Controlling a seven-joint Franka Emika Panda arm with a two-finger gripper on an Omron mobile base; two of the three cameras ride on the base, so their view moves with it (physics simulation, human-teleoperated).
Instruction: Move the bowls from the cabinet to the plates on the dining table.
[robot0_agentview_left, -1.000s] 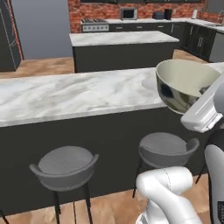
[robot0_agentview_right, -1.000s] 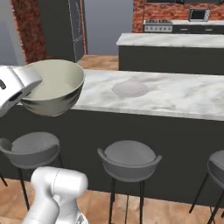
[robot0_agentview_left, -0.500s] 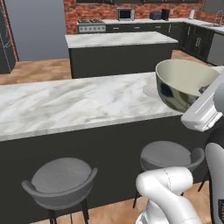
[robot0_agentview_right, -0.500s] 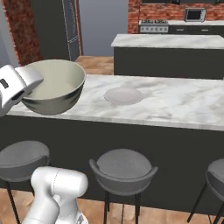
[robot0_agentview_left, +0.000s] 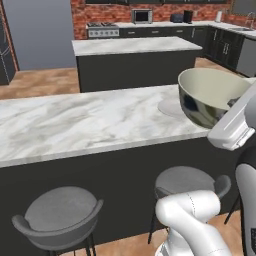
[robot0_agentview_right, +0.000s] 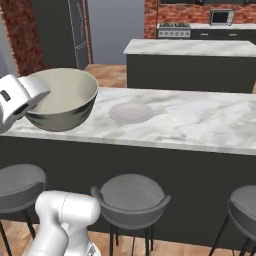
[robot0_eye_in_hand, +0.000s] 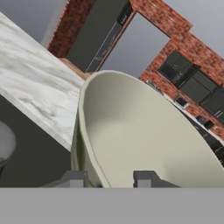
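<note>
I am holding one bowl (robot0_agentview_left: 212, 97) by its rim in the claw (robot0_eye_in_hand: 109, 180), fingers pinching the wall, above the near tabletop (robot0_agentview_right: 200, 120) edge. One plate (robot0_agentview_right: 131, 112) is lying beside it. Three stools (robot0_agentview_right: 131, 196) are standing below.

I see a round deep bowl (robot0_agentview_left: 210, 95) with a glossy grey-green outer skin that mirrors the room like polished glaze, while its cream inside (robot0_eye_in_hand: 144, 135) looks smooth and matt. The long dining table (robot0_agentview_right: 200, 120) has a white-grey veined marble top with a soft polished sheen, and its dark sides read as flat matt panel. On it I make out a flat round pale plate (robot0_agentview_right: 131, 112), smooth and dull. The round grey stools (robot0_agentview_left: 60, 217) look like matt moulded plastic. The floor (robot0_agentview_left: 40, 82) beyond reads as warm wood planks, the back wall (robot0_agentview_left: 100, 10) as rough red brick.
</note>
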